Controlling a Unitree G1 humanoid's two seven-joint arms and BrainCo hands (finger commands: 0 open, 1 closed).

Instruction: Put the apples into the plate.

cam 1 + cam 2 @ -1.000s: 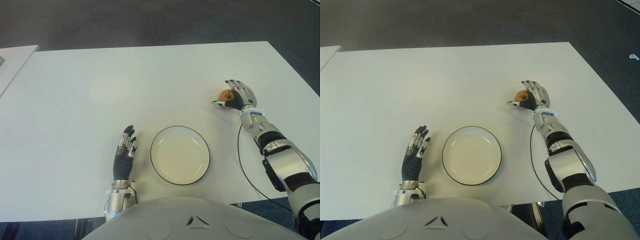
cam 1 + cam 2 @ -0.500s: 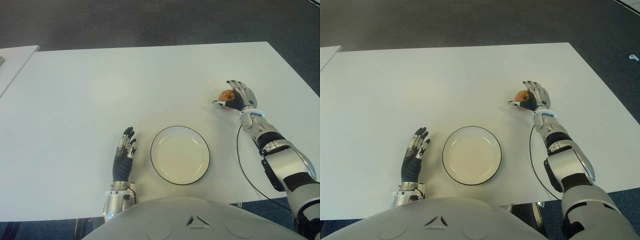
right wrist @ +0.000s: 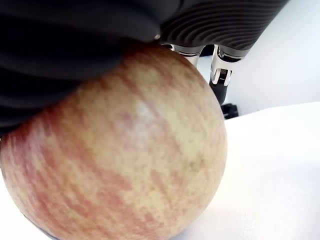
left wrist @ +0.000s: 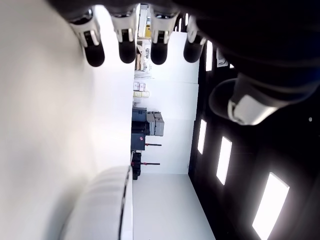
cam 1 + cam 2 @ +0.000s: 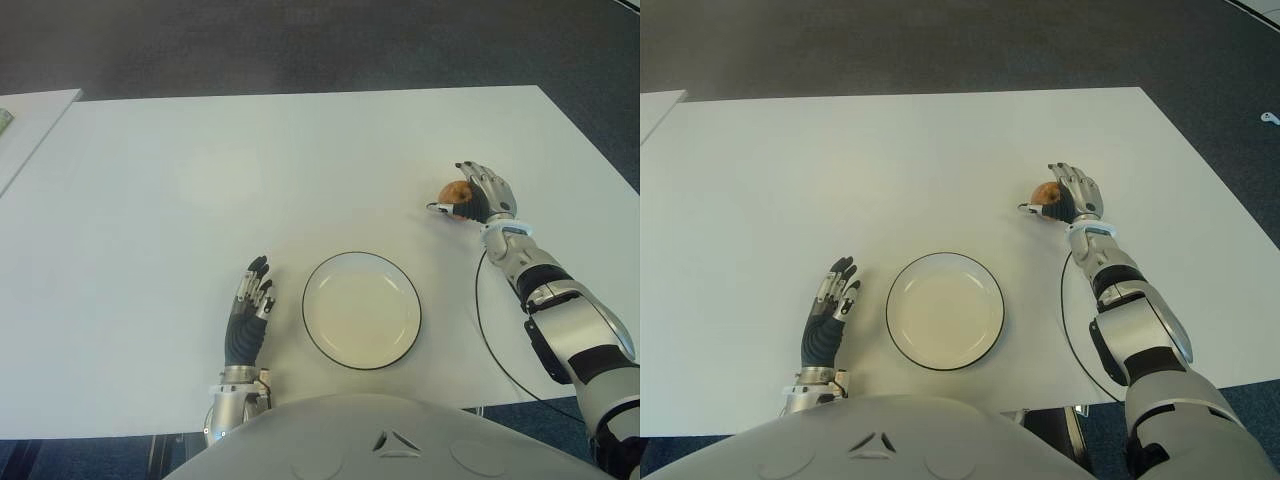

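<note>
A red-and-yellow apple [image 5: 453, 190] sits on the white table [image 5: 200, 170] at the right, with my right hand [image 5: 474, 193] starting to close around it. Its streaked skin [image 3: 120, 160] fills the right wrist view, pressed against the palm and touching the table. A round cream plate [image 5: 361, 309] with a dark rim lies in front of me near the table's front edge, to the left of and nearer than the apple, with nothing on it. My left hand [image 5: 249, 310] shows left of the plate, fingers straight and holding nothing.
A black cable [image 5: 486, 330] loops along the table beside my right forearm. A second table's corner [image 5: 25, 115] shows at the far left. Dark carpet lies beyond the far edge.
The right hand and the apple have hardly moved. The left hand has shifted slightly toward me.
</note>
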